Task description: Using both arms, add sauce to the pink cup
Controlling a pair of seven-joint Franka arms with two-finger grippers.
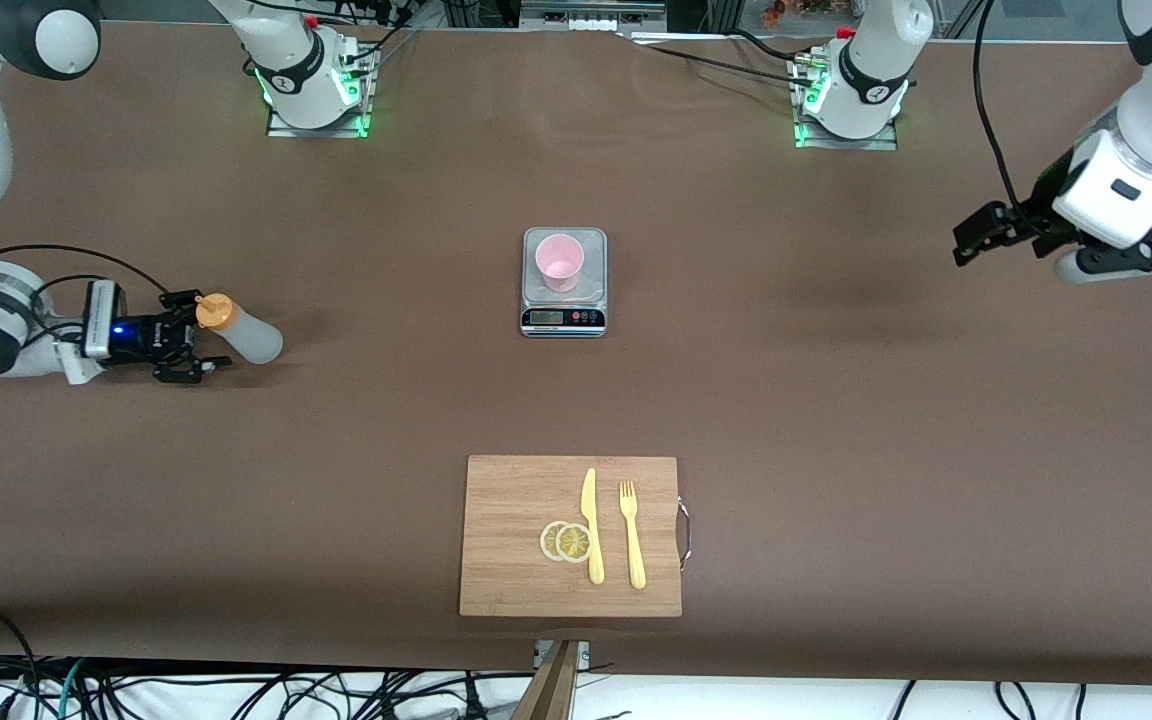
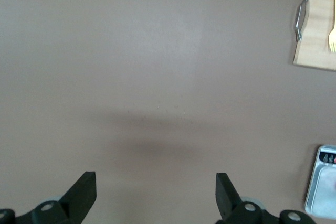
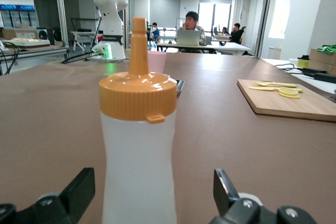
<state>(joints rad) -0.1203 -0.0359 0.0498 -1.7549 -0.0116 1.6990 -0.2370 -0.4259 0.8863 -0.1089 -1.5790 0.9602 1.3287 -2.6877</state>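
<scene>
The sauce bottle (image 1: 241,331) stands upright on the tabletop (image 1: 836,400) toward the right arm's end, well apart from the pink cup (image 1: 559,262), which sits on a small kitchen scale (image 1: 563,316) near the middle. The right tool (image 1: 181,350) is down at bottle level with the bottle between its spread fingers (image 3: 79,190); from the right wrist view the fingers look clear of the bottle's sides, so I judge it released rather than clenched, and whether it is closing in on the bottle or has just let go I cannot tell. The bottle's long axis runs straight up, orange cap (image 3: 138,95) and nozzle on top, and the tool faces it side-on, pointing along the tabletop toward the cup. The right arm is plainly the nearer one to the bottle. The left tool (image 1: 996,235) hangs in the air over bare tabletop at the left arm's end, its fingers (image 2: 81,195) parted and grasping nothing; that arm is moving. The front view gives the spacing of bottle, cup and arms. The right wrist view alone shows the cup lined up directly past the nozzle. The left wrist view catches only a corner of the scale and the edge of a cutting board (image 1: 571,535) with its fork (image 1: 632,535). Whether sauce is in the cup I cannot make out.
</scene>
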